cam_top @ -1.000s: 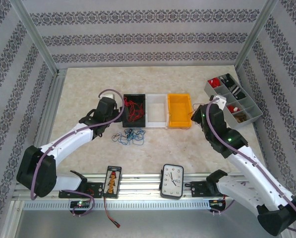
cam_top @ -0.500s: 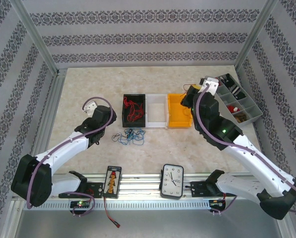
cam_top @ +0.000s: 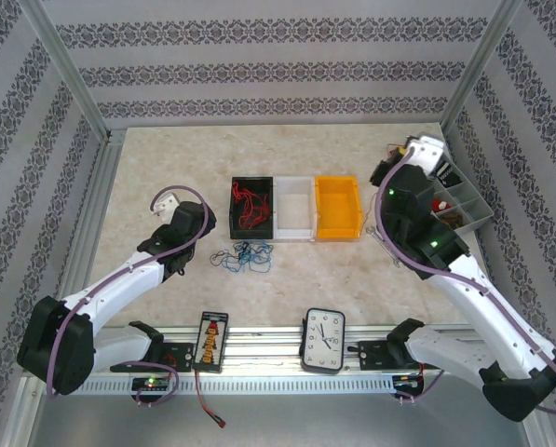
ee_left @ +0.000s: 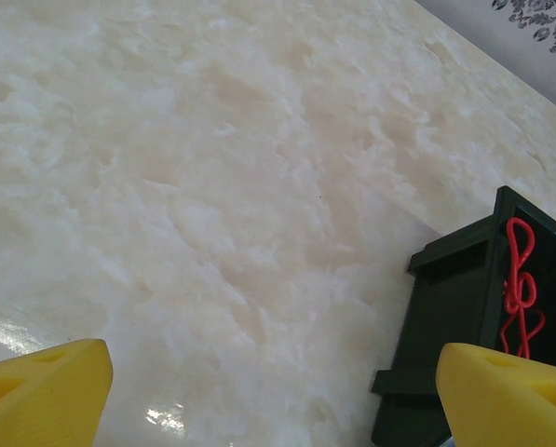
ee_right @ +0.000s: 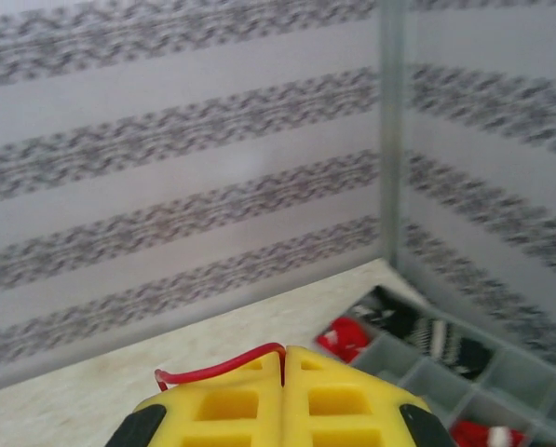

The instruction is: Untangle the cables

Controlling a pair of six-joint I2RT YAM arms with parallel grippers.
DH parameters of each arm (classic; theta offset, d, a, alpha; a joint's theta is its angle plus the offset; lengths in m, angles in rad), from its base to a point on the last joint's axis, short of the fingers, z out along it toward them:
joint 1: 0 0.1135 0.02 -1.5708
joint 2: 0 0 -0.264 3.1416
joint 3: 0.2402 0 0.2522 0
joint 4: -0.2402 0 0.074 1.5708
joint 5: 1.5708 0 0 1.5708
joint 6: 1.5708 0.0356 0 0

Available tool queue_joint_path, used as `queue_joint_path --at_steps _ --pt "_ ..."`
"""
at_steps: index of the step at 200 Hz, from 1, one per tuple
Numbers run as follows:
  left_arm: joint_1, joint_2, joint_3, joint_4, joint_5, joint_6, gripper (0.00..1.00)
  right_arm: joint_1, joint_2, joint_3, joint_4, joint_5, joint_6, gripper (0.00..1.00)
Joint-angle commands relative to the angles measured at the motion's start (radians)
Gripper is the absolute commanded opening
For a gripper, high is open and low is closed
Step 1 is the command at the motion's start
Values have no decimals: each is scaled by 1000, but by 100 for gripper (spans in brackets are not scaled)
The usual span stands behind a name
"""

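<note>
Setting: a beige marble-patterned tabletop [cam_top: 166, 158] fenced by panels of grey-striped ornamental paper.
Bins: a black plastic bin [ee_left: 450, 298], a clear plastic bin [cam_top: 294, 189] and an orange plastic bin [cam_top: 338, 233] stand in a row mid-table. The black one holds loose red wire strands [cam_top: 250, 203].
Task's thing: a loose bunch of thin blue and black wires [cam_top: 244, 256] lies on the bare tabletop just in front of the black bin, apart from its wall.
Left gripper [ee_left: 273, 396]: its yellow fingers stand wide apart with nothing between them. It hangs over bare tabletop, with the black bin's corner off to its right.
Right gripper [ee_right: 283, 372]: its yellow fingers are pressed together and clamped on a thin red wire [ee_right: 217, 372] that bows out to the left of the seam. It is raised over the grey compartment tray [cam_top: 466, 197] at the table's right edge.
Key relation: the bunch lies to the right of the left gripper and slightly nearer the arm bases. Its spread runs left to right, parallel to the fronts of the bins.
Nearer arm: the left. The right gripper is well apart from the bunch, beyond the orange bin.
Likely next: the left gripper probably has to swing right and come down on one end of the bunch. The blue and black strands look intertwined, so picking out a single strand may be fiddly.
</note>
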Motion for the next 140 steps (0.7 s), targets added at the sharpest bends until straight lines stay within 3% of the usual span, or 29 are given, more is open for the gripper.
queue_joint_path --at_steps 1,41,81,108,140 --pt "15 11 6 30 6 14 90 -67 -43 -1 -31 93 -65 5" --pt "17 40 24 37 27 30 90 -198 -112 -76 -65 100 -99 5" --pt "21 63 35 53 38 25 90 -226 -130 -71 -83 -174 -104 7" --pt "29 85 36 44 52 -12 90 -167 -81 -15 -94 -342 -72 7" --pt "34 83 14 25 47 -64 89 2 33 77 -61 -396 -74 7"
